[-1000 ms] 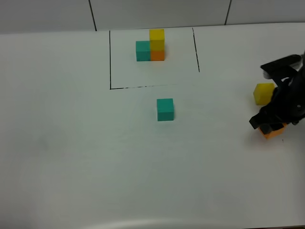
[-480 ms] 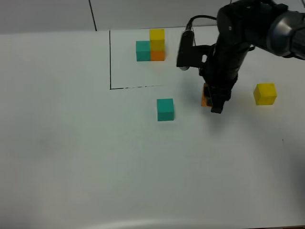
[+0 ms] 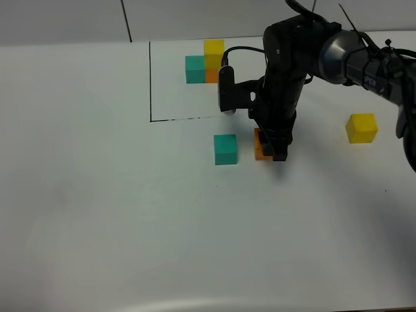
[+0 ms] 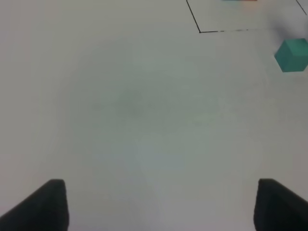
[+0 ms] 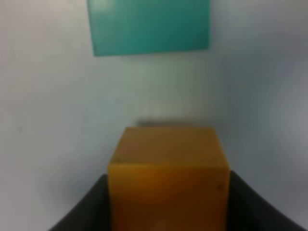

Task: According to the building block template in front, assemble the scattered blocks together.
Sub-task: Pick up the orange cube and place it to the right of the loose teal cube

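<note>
orange block [image 3: 260, 151] is pinched in the right gripper [image 3: 276, 146] just beside the teal block [image 3: 225, 149], not touching it, probably lined up to butt against it like the template [image 3: 207, 62]; can't tell if it's resting on the table [image 3: 130, 227]; left gripper [image 4: 159, 207] spread, empty, well away from teal.

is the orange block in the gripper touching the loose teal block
Apart. The right wrist view shows bare table between the orange block and the teal block.

A white table [image 3: 97, 214] is filling nearly the whole overhead view. At twelve o'clock a pale grey wall [image 3: 214, 16] is running behind it, with dark seams [image 3: 127, 19] dividing it.
</note>
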{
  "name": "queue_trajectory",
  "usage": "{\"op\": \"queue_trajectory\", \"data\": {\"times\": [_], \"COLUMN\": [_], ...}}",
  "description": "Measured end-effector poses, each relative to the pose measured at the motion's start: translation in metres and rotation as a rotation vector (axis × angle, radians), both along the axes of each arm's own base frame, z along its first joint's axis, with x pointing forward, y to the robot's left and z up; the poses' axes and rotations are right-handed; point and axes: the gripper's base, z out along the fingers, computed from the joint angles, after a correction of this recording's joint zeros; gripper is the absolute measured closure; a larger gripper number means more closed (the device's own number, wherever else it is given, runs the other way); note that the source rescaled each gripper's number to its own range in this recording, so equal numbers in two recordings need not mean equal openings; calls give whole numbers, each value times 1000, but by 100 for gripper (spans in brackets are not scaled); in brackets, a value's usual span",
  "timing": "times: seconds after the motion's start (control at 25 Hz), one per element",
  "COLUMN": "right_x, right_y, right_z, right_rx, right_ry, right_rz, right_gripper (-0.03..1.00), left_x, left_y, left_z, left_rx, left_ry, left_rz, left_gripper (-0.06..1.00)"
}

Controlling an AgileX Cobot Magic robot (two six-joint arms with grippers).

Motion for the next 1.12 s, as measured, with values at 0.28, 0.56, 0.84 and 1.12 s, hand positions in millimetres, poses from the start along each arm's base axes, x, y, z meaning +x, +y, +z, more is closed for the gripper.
{"op": "queue_trajectory", "data": {"times": [0.28, 0.56, 0.84, 1.12], "right_x": [-2, -3, -4, -5], "right_y": [11, 19, 27, 28], "right_z": [-12, -13, -14, -15], "right_rx": [-5, 3, 20, 27], "right_ry": [10, -14, -40, -35], "right_rz": [18, 21, 29, 25], "right_gripper": [97, 97, 97, 97], "left_x": [0, 0, 0, 0], "left_y": [0, 0, 0, 0], "left_z": [0, 0, 0, 0], "left_rx": [0, 0, 0, 0], "left_ry": [0, 0, 0, 0], "left_rz": [0, 0, 0, 0], "left_gripper": [28, 28, 28, 28]}}
